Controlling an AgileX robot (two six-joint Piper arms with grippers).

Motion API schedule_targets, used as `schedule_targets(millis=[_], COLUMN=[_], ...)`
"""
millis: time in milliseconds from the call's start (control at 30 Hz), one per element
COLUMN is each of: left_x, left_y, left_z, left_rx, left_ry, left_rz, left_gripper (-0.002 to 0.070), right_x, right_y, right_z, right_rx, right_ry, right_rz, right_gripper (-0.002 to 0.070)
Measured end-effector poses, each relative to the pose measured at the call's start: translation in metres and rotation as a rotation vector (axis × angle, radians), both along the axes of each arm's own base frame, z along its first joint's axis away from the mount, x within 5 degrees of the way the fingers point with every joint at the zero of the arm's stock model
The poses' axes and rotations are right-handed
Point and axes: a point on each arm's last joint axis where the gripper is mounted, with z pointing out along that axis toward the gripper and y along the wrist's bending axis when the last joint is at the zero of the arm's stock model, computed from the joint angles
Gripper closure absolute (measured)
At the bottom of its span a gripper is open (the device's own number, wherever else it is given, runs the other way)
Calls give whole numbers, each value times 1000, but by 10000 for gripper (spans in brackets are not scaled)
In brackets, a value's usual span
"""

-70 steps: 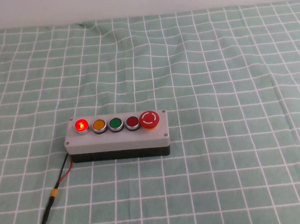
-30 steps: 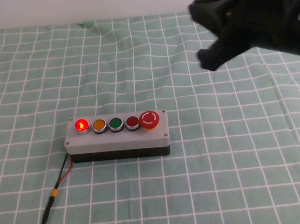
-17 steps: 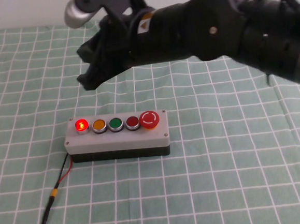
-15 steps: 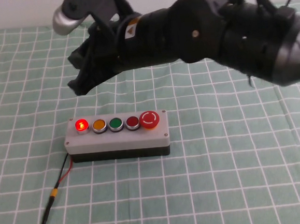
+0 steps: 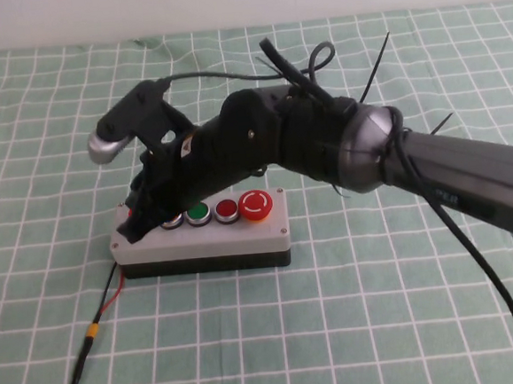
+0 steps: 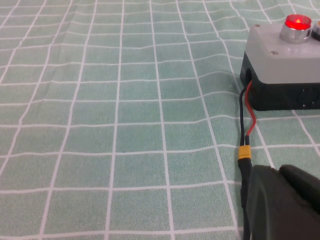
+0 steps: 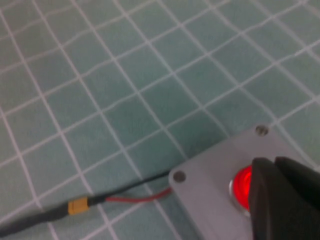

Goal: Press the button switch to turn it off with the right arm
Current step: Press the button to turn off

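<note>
A grey switch box (image 5: 242, 236) with a black base sits mid-table. It carries a green button (image 5: 197, 214), a small red button (image 5: 227, 209) and a large red mushroom button (image 5: 256, 204). My right gripper (image 5: 141, 221) is shut, its tips down on the box's left end, hiding the lit red button in the high view. In the right wrist view the shut gripper (image 7: 274, 165) partly covers the glowing red button (image 7: 241, 187). That button (image 6: 298, 22) glows red in the left wrist view. My left gripper (image 6: 277, 172) is shut and sits low near the table's front left.
A black cable with a red wire and a yellow connector (image 5: 92, 329) runs from the box's left end toward the front left, passing beside the left gripper (image 6: 243, 152). A green checked cloth (image 5: 408, 305) covers the table.
My right arm swung in from the right, crossed above the box to its left end and came down. Its tips now cover the lit red button, which showed openly before.
</note>
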Motion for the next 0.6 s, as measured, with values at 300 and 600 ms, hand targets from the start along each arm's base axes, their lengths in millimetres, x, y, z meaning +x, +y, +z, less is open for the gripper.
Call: schedule_targets(millis=[300,600], left_x=[0,0], left_y=[0,0], left_z=[0,0], left_rx=[0,0], left_ry=[0,0], left_rz=[0,0], left_gripper=[678,678], right_x=[1,6], right_y=[3,7], right_z=[-22,7], right_rx=[-61,17], right_ry=[60,-15], right_rz=[26,13], right_gripper=[692,692])
